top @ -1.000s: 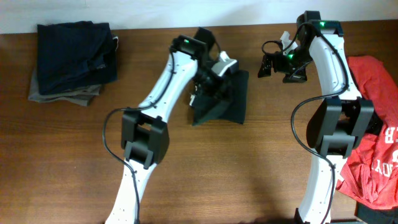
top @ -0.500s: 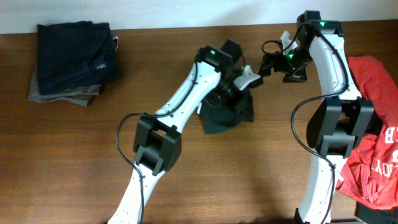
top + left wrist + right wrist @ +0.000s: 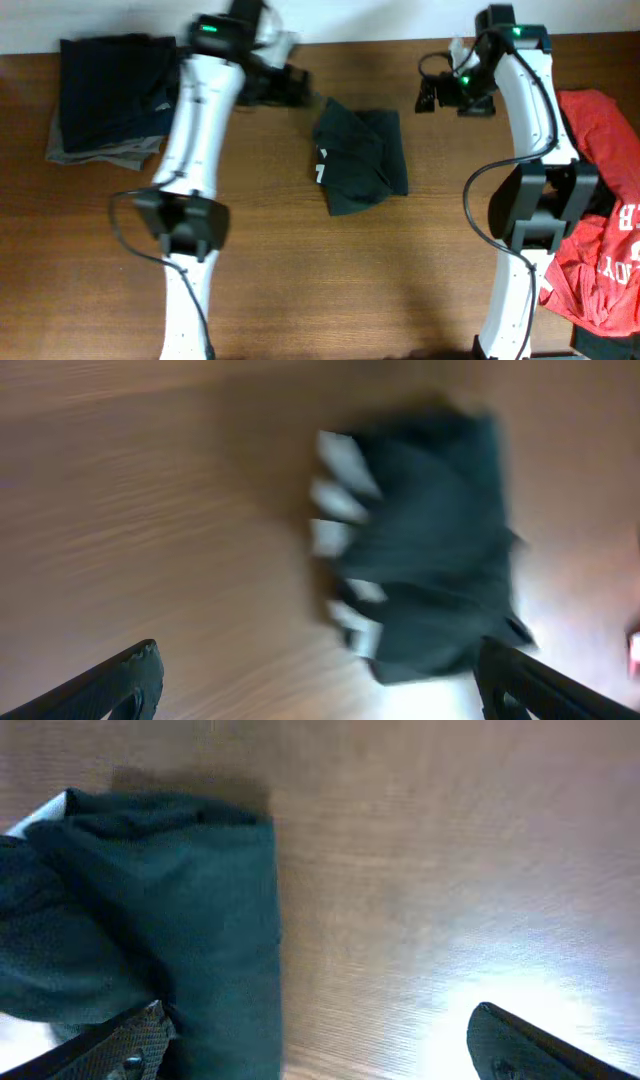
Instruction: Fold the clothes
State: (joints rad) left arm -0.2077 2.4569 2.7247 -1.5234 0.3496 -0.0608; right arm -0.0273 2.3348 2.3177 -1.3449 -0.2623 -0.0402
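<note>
Lying crumpled at the centre of the overhead frame, your dark green garment (image 3: 362, 160) rests on the table (image 3: 300, 280), touched by neither arm. Your left gripper (image 3: 300, 90) hovers just to its upper left, fingers spread wide. Your right gripper (image 3: 428, 100) hangs near its upper right, likewise spread.

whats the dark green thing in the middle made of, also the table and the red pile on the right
Dark green garment: soft matte fabric, perhaps knit cotton; it lies in limp folds and creases.
Table: wood or wood-look laminate, brown with grain streaks and a slight sheen where the light hits; which one is unclear.
Red garment: thin matte cloth, crumpled, with white printed lettering.
</note>
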